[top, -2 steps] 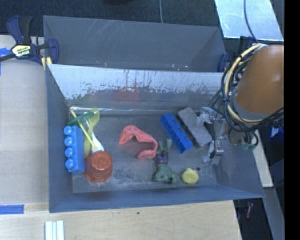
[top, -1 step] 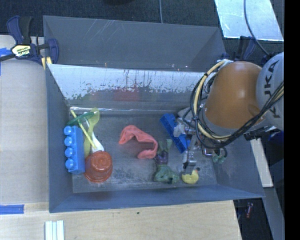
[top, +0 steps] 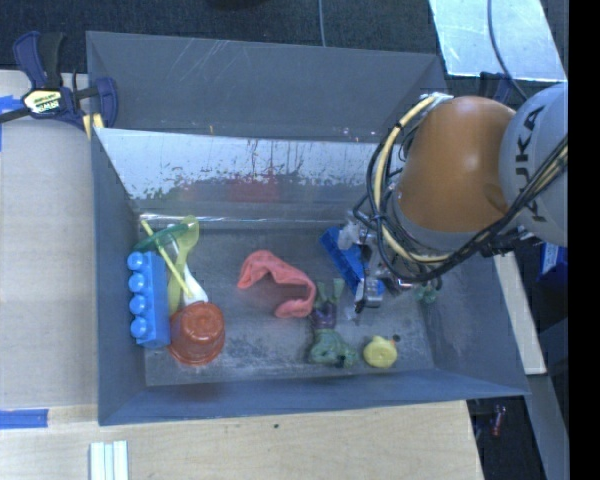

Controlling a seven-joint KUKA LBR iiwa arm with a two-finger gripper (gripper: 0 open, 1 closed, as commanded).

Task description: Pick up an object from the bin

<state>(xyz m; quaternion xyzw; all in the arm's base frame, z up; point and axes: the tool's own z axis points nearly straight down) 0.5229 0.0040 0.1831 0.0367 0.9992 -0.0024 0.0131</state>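
Mostly hidden under the orange wrist cover [top: 450, 173], gripper [top: 365, 293] hangs right of centre in the bin [top: 280, 93]; open or closed, cannot tell. Blue flat piece [top: 340, 253] just beside it at upper left, partly covered. Dark small figure [top: 325, 314], yellow lump [top: 380, 352] near below; pink curl [top: 280, 280] further left

My bin [top: 280, 78] was grey sheet metal, matt, its far wall scuffed and streaked reddish. The orange cover [top: 450, 173] on my wrist was smooth and glossy. By the left wall, the blue studded block [top: 145, 303] looked like shiny hard plastic, the red-brown cup [top: 197, 333] like duller plastic. The pink curved piece [top: 278, 278] mid-floor looked soft, matt and rubbery.
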